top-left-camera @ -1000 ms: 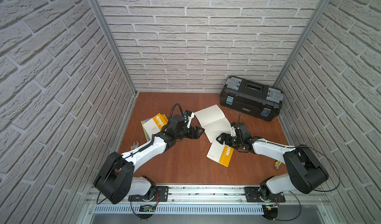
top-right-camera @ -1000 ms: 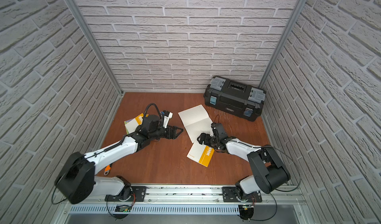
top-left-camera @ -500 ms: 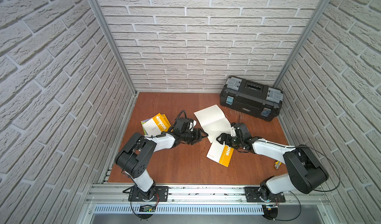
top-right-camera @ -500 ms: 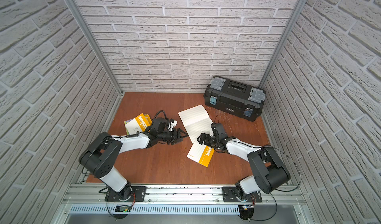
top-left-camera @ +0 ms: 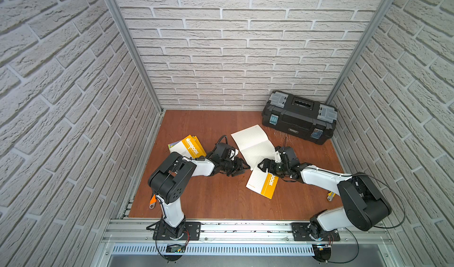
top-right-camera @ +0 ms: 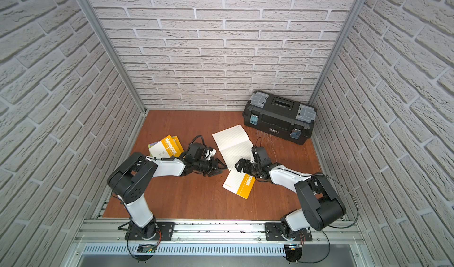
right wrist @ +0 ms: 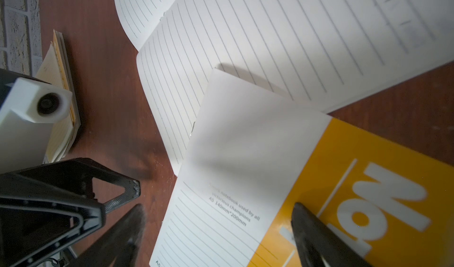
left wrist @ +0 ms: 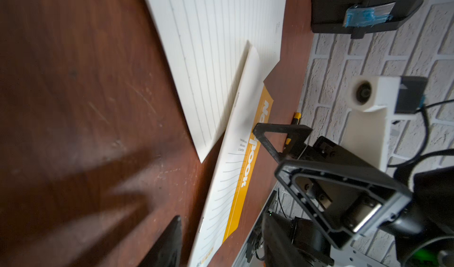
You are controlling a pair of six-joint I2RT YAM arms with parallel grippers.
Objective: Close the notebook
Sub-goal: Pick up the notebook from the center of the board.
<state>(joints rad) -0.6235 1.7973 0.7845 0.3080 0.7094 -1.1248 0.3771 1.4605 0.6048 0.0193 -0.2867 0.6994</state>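
Open notebook (top-left-camera: 251,143) looks light, floppy, slick; I'd pinch its near corner. Left gripper (top-left-camera: 245,168) jaws partly apart and empty, right gripper (top-left-camera: 262,166) spread wide over closed notebook (top-left-camera: 265,186)

An open notebook (top-left-camera: 253,143) is lying lined pages up on the wooden surface (top-left-camera: 221,202), with a yellow-and-white closed notebook (top-left-camera: 264,186) overlapping its near corner, and a black toolbox (top-left-camera: 298,117) is sitting at the far right corner. The left pincer (top-left-camera: 243,168), jaws parted, is hovering low just beside the open pages' near-left edge, while the right pincer (top-left-camera: 264,166) is reaching over the closed notebook's far edge. A small stack of notebooks (top-left-camera: 188,149) is lying beyond the left arm.
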